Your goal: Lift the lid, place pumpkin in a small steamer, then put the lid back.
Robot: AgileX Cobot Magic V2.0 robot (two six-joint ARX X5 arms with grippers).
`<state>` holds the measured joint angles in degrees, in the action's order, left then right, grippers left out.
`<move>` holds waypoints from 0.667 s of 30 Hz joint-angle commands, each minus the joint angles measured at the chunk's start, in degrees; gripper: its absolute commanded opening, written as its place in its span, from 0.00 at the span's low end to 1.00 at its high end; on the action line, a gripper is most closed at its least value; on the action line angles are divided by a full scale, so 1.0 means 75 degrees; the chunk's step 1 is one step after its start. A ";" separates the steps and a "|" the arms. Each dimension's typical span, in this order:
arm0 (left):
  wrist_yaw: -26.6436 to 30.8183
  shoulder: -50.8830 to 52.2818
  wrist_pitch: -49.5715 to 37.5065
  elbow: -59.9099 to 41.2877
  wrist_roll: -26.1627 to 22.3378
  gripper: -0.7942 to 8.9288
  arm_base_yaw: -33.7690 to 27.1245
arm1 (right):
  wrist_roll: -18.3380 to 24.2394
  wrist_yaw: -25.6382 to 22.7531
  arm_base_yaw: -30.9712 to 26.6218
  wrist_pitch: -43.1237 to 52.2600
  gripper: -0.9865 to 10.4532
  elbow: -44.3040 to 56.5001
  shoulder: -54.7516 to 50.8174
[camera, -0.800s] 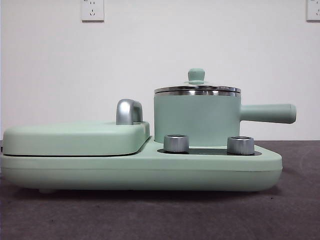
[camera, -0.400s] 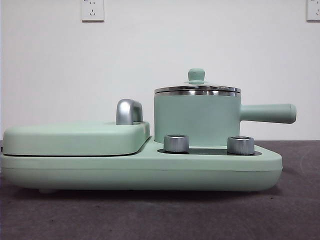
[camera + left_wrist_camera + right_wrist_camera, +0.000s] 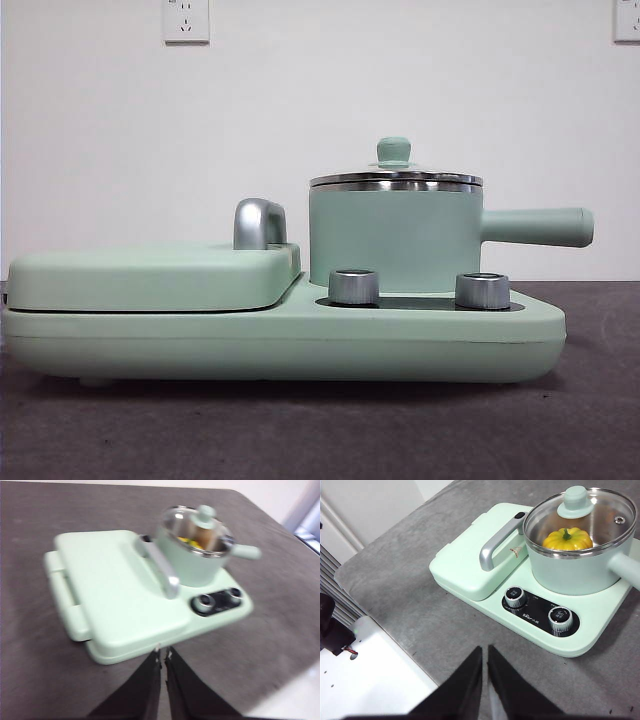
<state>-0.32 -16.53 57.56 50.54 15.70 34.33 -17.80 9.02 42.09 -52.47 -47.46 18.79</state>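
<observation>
While both arms wait clear of the table, the mint-green cooker base point(image 3: 300, 345) spans the grey cloth, flat cover point(image 3: 150, 275) at left. Small steamer point(image 3: 395, 238) sits at right, handle pointing right. Lid point(image 3: 580, 517) seated on its rim; pumpkin point(image 3: 567, 539) inside. Left gripper point(image 3: 163, 655) and right gripper point(image 3: 485, 652) pinched closed, holding nothing.

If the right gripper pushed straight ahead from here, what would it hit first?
Probably the base, near its two knobs; the right gripper, jaws shut, points that way with only bare cloth between. Depth is unclear.
</observation>
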 commanded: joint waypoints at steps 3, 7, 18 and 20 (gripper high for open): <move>0.0070 0.0300 -0.0699 -0.0691 -0.0653 0.10 -0.1000 | 0.0087 -0.0003 0.0070 0.0052 0.10 -0.0058 0.0020; 0.0070 0.0819 -0.2506 -0.1821 -0.1239 0.10 -0.1772 | 0.0087 -0.0003 0.0070 0.0052 0.10 -0.0058 0.0020; 0.0067 0.1988 -0.6569 -0.5321 -0.1539 0.10 -0.3858 | 0.0087 -0.0003 0.0070 0.0052 0.10 -0.0058 0.0020; 0.0067 0.2025 -0.6653 -0.5619 -0.1545 0.10 -0.3899 | 0.0087 -0.0003 0.0070 0.0052 0.10 -0.0058 0.0020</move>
<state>0.16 -1.54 8.78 8.75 4.03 5.10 -17.80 9.02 42.09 -52.47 -47.46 18.79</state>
